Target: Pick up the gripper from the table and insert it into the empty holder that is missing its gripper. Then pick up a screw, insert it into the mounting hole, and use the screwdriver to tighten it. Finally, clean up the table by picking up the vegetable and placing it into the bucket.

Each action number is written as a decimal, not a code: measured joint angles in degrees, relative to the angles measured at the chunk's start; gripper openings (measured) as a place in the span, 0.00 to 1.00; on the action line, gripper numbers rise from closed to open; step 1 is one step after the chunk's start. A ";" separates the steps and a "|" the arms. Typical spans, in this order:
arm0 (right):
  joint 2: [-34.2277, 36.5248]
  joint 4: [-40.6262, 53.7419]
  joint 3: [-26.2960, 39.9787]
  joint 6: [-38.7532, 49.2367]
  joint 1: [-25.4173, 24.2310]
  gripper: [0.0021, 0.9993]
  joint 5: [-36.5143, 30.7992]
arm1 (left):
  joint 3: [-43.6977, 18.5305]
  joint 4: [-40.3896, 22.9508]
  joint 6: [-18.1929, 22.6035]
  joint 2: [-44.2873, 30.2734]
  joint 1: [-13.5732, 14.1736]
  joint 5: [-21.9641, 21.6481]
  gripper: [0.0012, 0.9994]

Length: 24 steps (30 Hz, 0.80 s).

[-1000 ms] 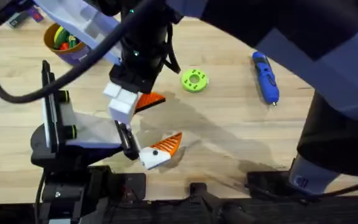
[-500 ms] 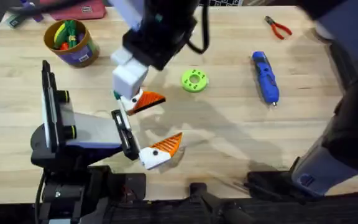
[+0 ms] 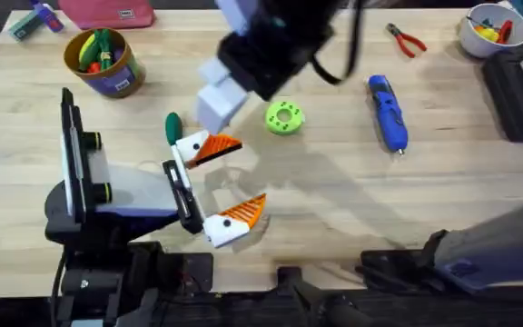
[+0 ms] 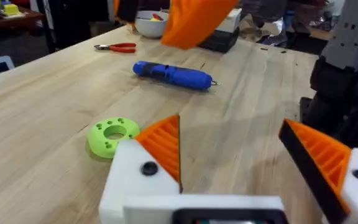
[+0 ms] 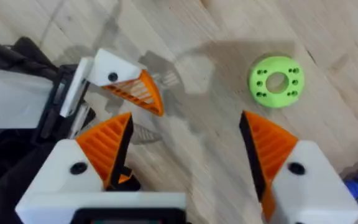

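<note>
The left claw [image 3: 216, 186] lies low over the near left part of the worktop [image 3: 334, 209], both orange-tipped white fingers spread wide with nothing between them; in the left wrist view its two ribbed tips [image 4: 163, 146] stand well apart over bare wood; just beyond its farther finger the vegetable [image 3: 172, 125], small and dark green, lies on the worktop, touching or nearly touching that finger's white base, which of the two cannot be told; the right claw [image 5: 185, 152] hangs above the middle of the worktop, fingers wide apart and empty, both bearing orange tips in the right wrist view; a lime-green ring [image 3: 285, 117] lies just beside it, toward the right; the screwdriver [image 3: 387, 111], blue, lies flat well to the right of the ring, bit pointing toward the near edge; red-handled pliers [image 3: 408, 40] lie beyond it near the far edge; the bucket [image 3: 104, 62] stands at the far left, holding coloured items; a white bowl [image 3: 492, 27] sits at the far right corner.
</note>
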<state>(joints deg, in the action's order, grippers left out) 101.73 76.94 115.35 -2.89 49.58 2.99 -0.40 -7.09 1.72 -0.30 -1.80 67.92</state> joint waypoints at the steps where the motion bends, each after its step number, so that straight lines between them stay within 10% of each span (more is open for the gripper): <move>1: -2.50 -1.68 -3.06 -0.76 -0.30 1.00 -0.20 | 0.00 -0.01 0.00 -0.01 0.00 -0.02 0.99; 13: -27.96 -10.14 -35.23 -15.40 -20.24 0.99 -8.29 | 0.00 -0.02 0.00 0.00 0.00 -0.02 0.99; 24: -29.11 -16.51 -46.12 -17.28 -43.28 0.99 -10.92 | 0.00 -0.02 0.00 -0.01 0.00 0.00 0.99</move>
<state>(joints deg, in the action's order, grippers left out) 72.63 60.43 69.23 -20.17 6.31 -7.93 -0.40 -7.11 1.72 -0.31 -1.80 67.92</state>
